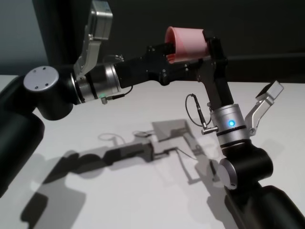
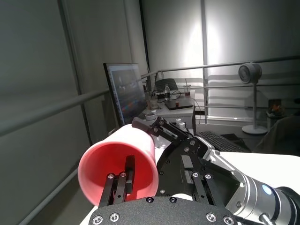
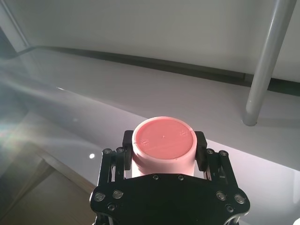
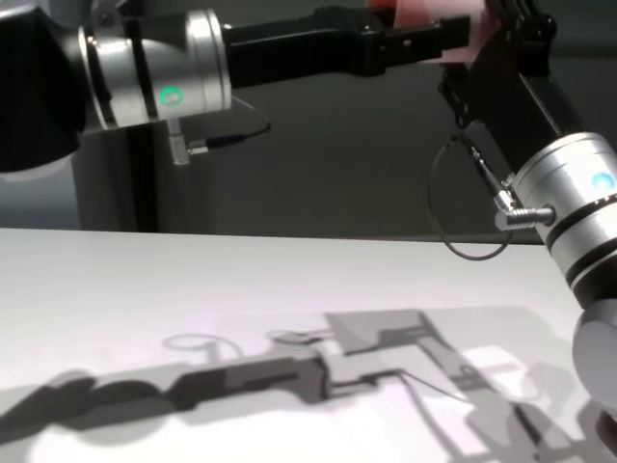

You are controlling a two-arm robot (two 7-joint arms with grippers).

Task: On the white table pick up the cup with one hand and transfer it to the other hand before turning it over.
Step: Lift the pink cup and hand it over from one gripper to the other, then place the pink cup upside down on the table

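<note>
Right end effector [image 3: 163,157] clamps the cup [image 1: 187,44] aloft (sideways); left end effector [image 2: 121,180], level, one finger inside, loosened.

1. I'm looking at an office or lab: a monitor [image 2: 125,91] and keyboard [image 2: 220,140] sit on a far workstation.
2. A standing fan [image 2: 250,75] and railings [image 2: 225,64] line tall curtained windows.
3. My plain white desk [image 1: 119,191].

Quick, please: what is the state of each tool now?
Left tool: one finger inside the cup; partly open; whether it is still moving cannot be told.
Right tool: closed on the cup.
</note>
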